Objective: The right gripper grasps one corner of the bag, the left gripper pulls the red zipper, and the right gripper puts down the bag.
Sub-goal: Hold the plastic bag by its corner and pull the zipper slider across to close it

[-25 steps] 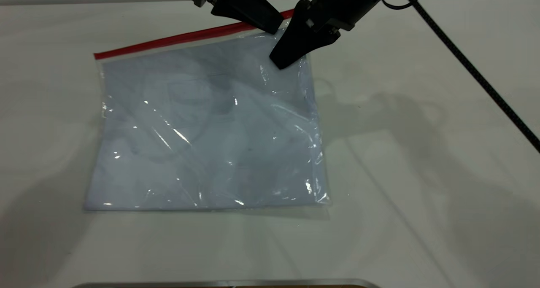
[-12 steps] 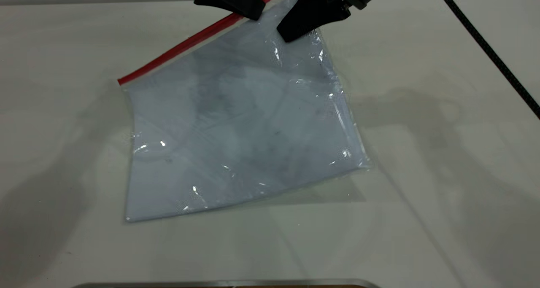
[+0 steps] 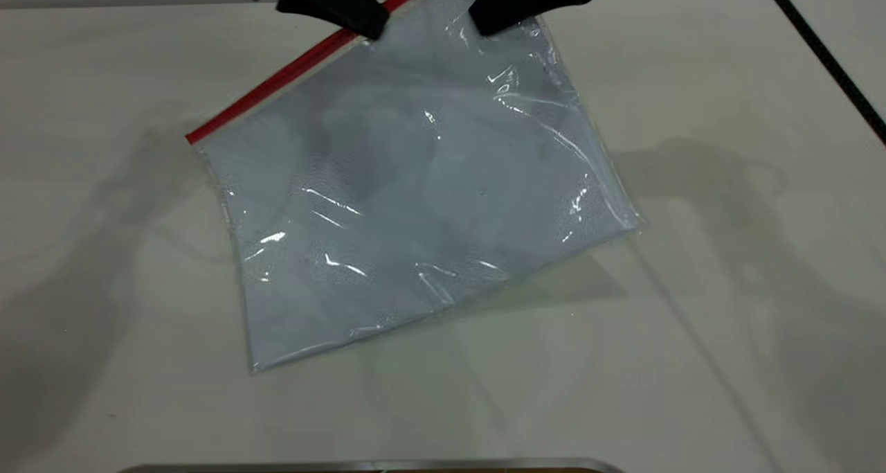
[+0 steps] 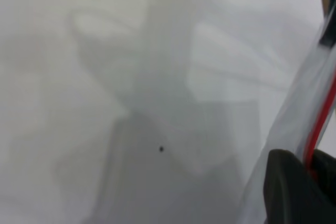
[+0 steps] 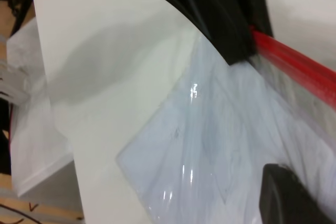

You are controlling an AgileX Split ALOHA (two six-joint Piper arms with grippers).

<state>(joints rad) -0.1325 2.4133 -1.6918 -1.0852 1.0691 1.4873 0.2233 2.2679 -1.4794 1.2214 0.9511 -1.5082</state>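
The bag (image 3: 415, 203), a clear pouch with a pale bluish sheet inside, hangs tilted, and its low corner rests on the table (image 3: 727, 320). My right gripper (image 3: 509, 12) is shut on its raised far corner; one of its fingers (image 5: 294, 198) lies against the plastic in the right wrist view. The red zipper (image 3: 277, 82) slants up along the bag's upper edge. My left gripper (image 3: 360, 19) is shut on that strip. In the left wrist view the red zipper (image 4: 317, 135) passes between the left gripper's (image 4: 311, 170) black fingers. The slider tab is hidden.
The right arm's black braided cable (image 3: 830, 57) crosses the table's far right. A metal edge (image 3: 374, 466) runs along the near side. The right wrist view shows the table's side edge with crumpled clear plastic (image 5: 31, 145) beyond it.
The right gripper has lifted the bag's corner higher, so the bag has turned and its zipper slants more steeply. The left gripper has moved left along the red strip.
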